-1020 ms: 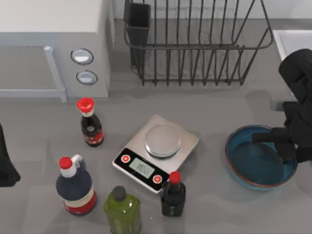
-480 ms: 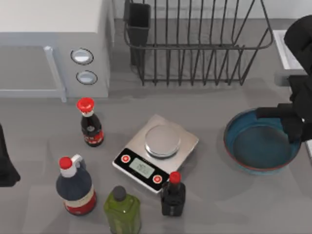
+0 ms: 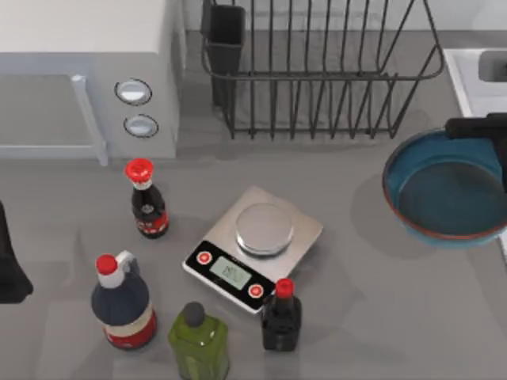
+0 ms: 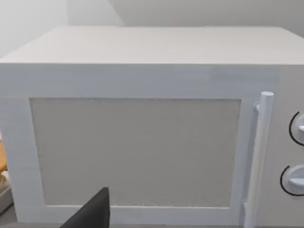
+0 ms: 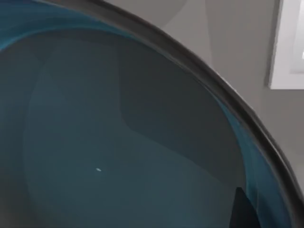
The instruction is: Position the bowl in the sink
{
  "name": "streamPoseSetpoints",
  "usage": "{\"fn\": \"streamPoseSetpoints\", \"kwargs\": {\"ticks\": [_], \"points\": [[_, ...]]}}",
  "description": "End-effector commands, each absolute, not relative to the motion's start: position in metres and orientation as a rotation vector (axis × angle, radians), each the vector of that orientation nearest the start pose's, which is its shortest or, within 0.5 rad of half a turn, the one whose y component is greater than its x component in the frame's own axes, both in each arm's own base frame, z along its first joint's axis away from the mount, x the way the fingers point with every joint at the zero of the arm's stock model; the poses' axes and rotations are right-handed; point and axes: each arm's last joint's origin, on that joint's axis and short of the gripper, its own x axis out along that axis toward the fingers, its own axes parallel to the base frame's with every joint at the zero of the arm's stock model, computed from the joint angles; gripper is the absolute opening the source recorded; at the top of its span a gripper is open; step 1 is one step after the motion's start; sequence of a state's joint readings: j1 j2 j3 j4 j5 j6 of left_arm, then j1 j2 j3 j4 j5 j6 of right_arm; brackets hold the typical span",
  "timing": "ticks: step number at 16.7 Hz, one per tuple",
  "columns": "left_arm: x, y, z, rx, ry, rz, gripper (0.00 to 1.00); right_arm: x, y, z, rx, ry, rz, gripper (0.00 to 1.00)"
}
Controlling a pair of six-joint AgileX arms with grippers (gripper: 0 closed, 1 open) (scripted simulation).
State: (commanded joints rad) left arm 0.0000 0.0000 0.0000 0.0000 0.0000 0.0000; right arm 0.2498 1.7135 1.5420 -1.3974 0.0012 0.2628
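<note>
The teal-blue bowl with its reddish-brown rim hangs above the counter at the right, casting a shadow to its lower left. My right gripper is shut on the bowl's far rim, its black body running off the right edge. The sink, pale with a raised rim, lies just behind the bowl at the top right corner. In the right wrist view the bowl's inside is close up, with the sink's white rim beyond it. My left arm stays parked at the left edge.
A black wire dish rack stands at the back, left of the sink. A microwave is at the back left. Mid-table sits a kitchen scale, with a soy bottle, cola bottle, green bottle and dark bottle around it.
My right gripper has lifted the bowl off the counter and carried it right and toward the back, closer to the sink. The left arm has not moved.
</note>
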Motion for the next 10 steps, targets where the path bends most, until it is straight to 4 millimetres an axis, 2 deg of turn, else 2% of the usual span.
{"fn": "streamPoseSetpoints", "kwargs": {"ticks": [5, 7, 10], "points": [[0.106, -0.001, 0.16, 0.0, 0.0, 0.0, 1.0, 0.306, 0.081, 0.278, 0.013, 1.565, -0.006, 0.0], [0.106, -0.001, 0.16, 0.0, 0.0, 0.0, 1.0, 0.312, 0.07, 0.276, 0.049, 1.528, -0.003, 0.0], [0.106, -0.001, 0.16, 0.0, 0.0, 0.0, 1.0, 0.327, 0.041, 0.269, 0.141, 1.415, -0.001, 0.0]]}}
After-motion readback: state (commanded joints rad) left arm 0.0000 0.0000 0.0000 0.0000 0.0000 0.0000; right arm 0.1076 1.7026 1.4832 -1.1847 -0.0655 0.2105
